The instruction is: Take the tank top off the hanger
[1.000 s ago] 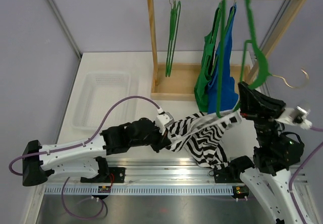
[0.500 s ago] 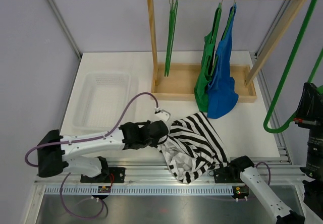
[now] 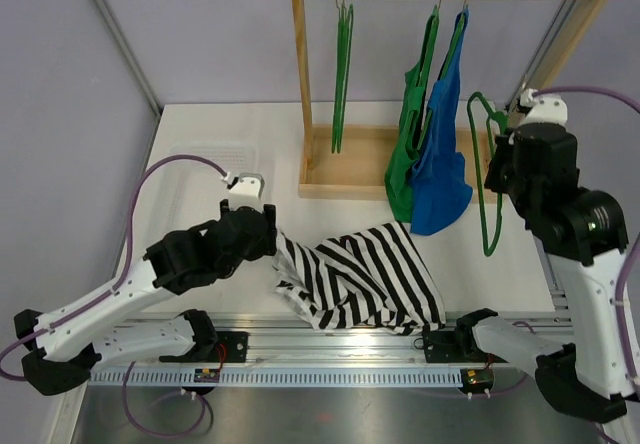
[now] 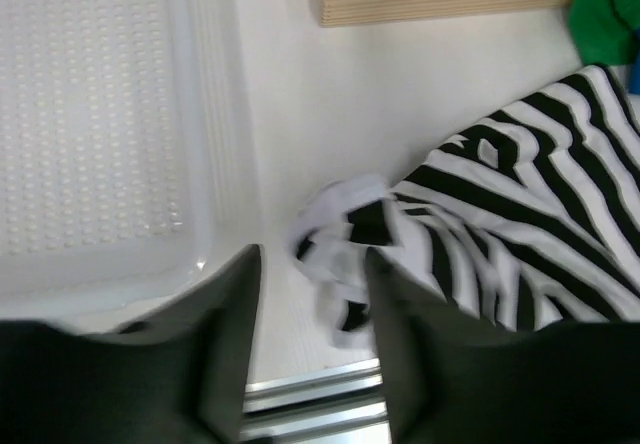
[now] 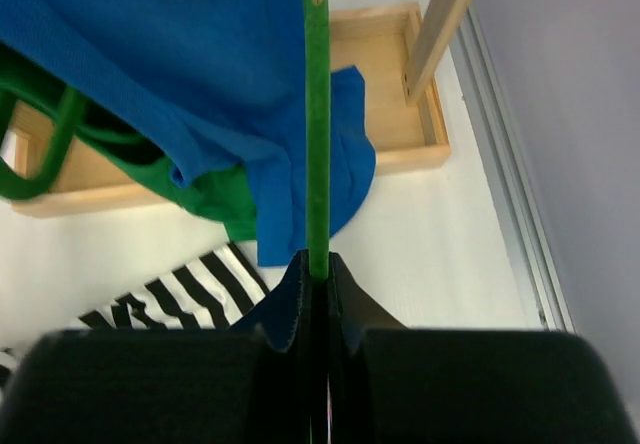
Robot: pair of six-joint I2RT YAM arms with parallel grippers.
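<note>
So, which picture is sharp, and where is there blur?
Top external view: sharp all over, even light, striped tank top crisp. Left wrist view: the tank top's near edge is smeared; the left gripper looks dark and soft. Right wrist view: the green hanger is fairly clear; the right gripper is a fairly sharp black mass.

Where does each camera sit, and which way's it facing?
Top external: above, behind the bases, looking down on the table; left arm, right arm show.
Left wrist: on that wrist, facing down past the open left gripper at the striped tank top and basket.
Right wrist: on that wrist, facing along the right gripper, shut on the green hanger.
All three share the striped tank top.
</note>
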